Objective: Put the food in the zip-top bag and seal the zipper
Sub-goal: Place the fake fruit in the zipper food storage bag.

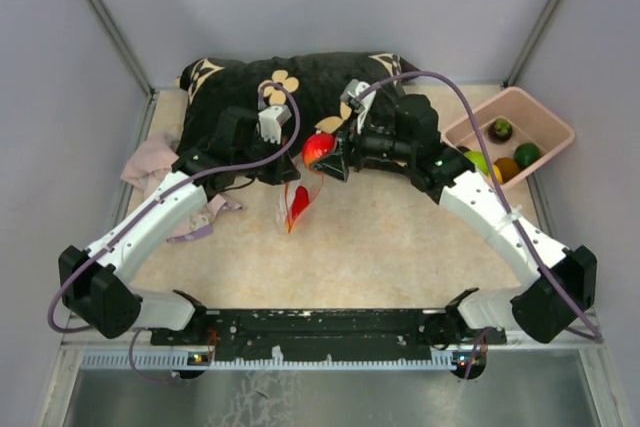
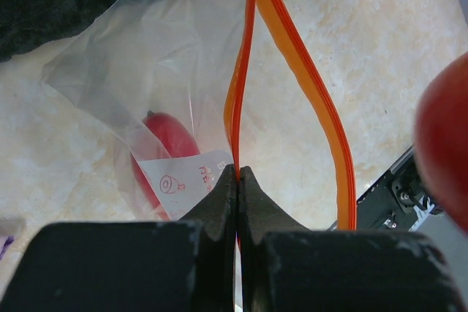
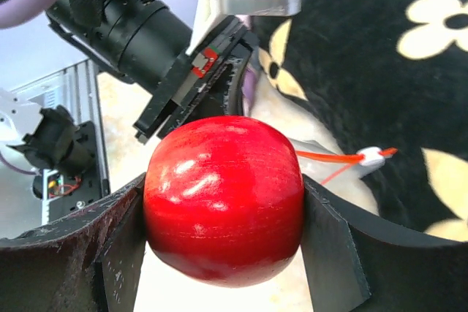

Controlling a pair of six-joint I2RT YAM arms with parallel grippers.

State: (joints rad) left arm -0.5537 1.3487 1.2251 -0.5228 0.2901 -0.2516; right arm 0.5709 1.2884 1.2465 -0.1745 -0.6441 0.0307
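Observation:
My left gripper point(image 2: 238, 173) is shut on one side of the zipper point(image 2: 248, 49) and holds the zip-top bag point(image 2: 146, 56) up with its mouth spread apart. A red piece of food point(image 2: 172, 140) lies inside the bag, which hangs over the table point(image 1: 297, 205). My right gripper point(image 3: 223, 210) is shut on a round glossy red toy fruit point(image 3: 223, 199), held just right of the left gripper point(image 1: 275, 162) and above the bag's mouth point(image 1: 318, 148). The white slider point(image 3: 371, 156) sits at the end of the orange strip.
A pink bin point(image 1: 545, 117) at the back right holds more food: a dark piece point(image 1: 501, 129), a green one point(image 1: 527, 154), an orange one point(image 1: 507, 167). A black flowered cushion point(image 1: 300, 82) lies along the back. A pink cloth point(image 1: 150, 162) lies at the left.

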